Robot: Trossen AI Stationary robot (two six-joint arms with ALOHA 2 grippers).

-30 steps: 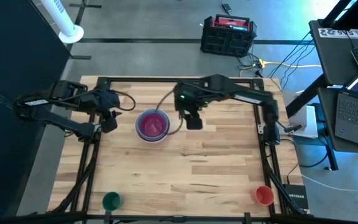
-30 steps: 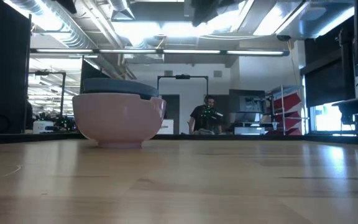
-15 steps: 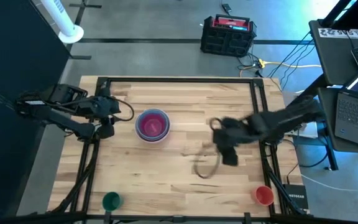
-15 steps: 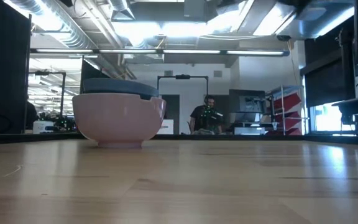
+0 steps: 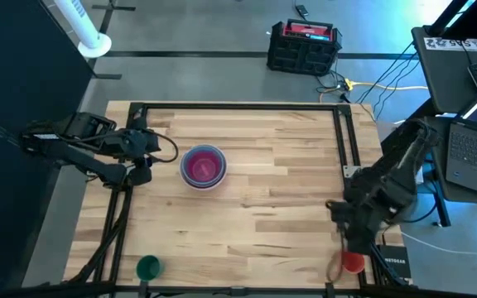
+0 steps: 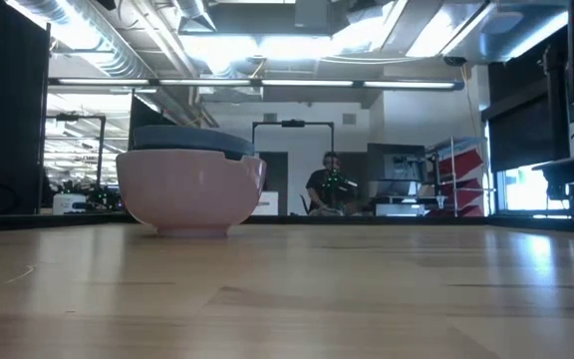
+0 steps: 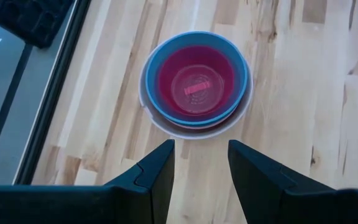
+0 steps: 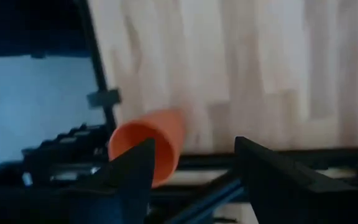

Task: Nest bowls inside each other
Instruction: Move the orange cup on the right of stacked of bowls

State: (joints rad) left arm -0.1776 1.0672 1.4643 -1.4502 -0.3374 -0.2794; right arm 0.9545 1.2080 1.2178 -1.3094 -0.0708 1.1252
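Note:
A stack of bowls [image 5: 203, 166] stands at the far left middle of the table: a pink bowl [image 6: 189, 189] holds a grey-blue one [image 7: 235, 93], and a magenta one [image 7: 196, 84] sits inside that. My left gripper [image 7: 201, 168] hangs open just left of the stack, above the table. A small green bowl [image 5: 148, 267] rests at the near left edge. A small orange-red bowl [image 5: 352, 263] rests at the near right corner. My right gripper [image 8: 194, 165] hangs open above and beside the orange-red bowl [image 8: 148, 146], pointing down, with nothing between its fingers.
Black frame rails [image 5: 344, 141] run along the table's left, right and far edges. A slack cable loop [image 5: 334, 269] hangs from my right arm near the orange-red bowl. Bare wood [image 5: 255, 215] lies between the stack and the near edge. A person [image 6: 329, 184] sits in the room far behind.
My right gripper has swung fast from beside the stack at the far middle toward the table's right and near edges, sinking a little and rolling about. It now hangs over the orange-red bowl at the near right corner. The bowls have stayed put.

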